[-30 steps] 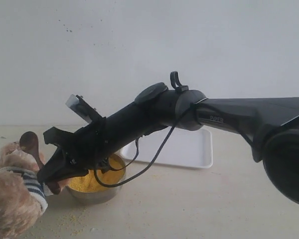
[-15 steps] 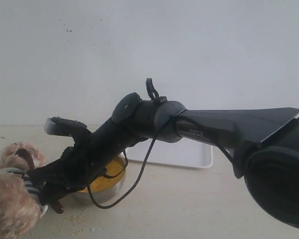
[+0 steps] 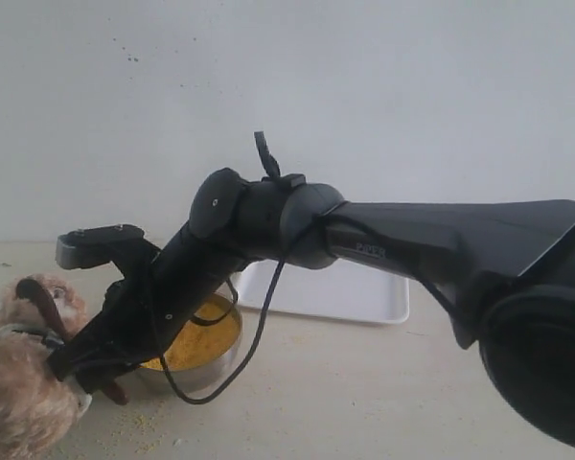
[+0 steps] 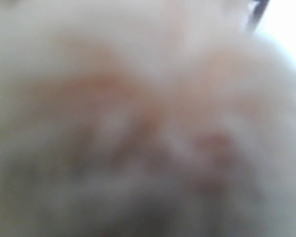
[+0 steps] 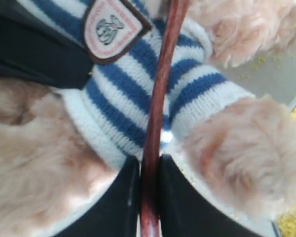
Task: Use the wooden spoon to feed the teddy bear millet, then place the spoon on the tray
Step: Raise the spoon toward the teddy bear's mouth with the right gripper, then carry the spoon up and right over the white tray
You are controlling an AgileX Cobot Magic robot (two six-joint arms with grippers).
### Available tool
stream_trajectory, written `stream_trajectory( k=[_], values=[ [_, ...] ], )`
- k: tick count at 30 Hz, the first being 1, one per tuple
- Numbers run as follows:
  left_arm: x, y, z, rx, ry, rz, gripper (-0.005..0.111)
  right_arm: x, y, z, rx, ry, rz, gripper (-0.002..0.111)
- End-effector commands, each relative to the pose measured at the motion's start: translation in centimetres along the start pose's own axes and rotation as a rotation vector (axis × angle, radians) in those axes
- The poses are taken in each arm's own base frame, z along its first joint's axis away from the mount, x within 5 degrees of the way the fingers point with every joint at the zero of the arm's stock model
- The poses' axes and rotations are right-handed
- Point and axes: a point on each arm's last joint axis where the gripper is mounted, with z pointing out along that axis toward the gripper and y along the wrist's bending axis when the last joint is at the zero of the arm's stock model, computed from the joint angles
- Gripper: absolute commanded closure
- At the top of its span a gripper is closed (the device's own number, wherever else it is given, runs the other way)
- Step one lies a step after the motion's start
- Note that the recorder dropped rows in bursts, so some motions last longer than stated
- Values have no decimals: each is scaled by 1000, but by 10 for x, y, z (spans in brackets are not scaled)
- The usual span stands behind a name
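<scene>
Presently catalogued: one moment of the feeding step.

Item: wooden spoon [image 5: 160,98]. Dark reddish-brown, with a slim handle and an oval bowl. Judged light, rigid and smooth; the polished handle may twist or slide in a narrow pinch. Location: raised off the table [image 3: 364,402], bowl end against the face of the teddy bear [image 3: 24,398], handle running down across its striped shirt. Best hold, by judgement: low on the handle, away from the bowl, as it is taken now.

Holder: right gripper [image 5: 149,170]. Both fingers are pressed onto the spoon handle near its lower end, one on each side.

Left gripper: partly seen. Its wrist view shows only blurred pale fur, so whether it is spread or closed cannot be told.

Item: teddy bear. Soft, fluffy, yielding; likely to give or tip under a push from the spoon.

Item: millet [image 3: 196,343]. Fine loose yellow grain in a steel bowl [image 3: 216,366] just beside the bear; some lies scattered on the table. Spills readily.

Item: tray [image 3: 364,292]. White, flat, behind the bowl; the spoon is not yet on it.
</scene>
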Motion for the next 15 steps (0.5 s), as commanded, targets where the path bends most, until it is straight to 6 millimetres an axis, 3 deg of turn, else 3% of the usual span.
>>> stream_trajectory(
  k=[1,10,15],
  values=[
    [-1,-5,0,43,-14,-7,103,-11,12,-25,29,-11,-44,109],
    [-1,-5,0,42,-13,-8,103,-10,16,-55,150,101,-75,109],
    [-1,-5,0,42,-13,-8,103,-16,26,-84,195,93,-77,109]
  ],
)
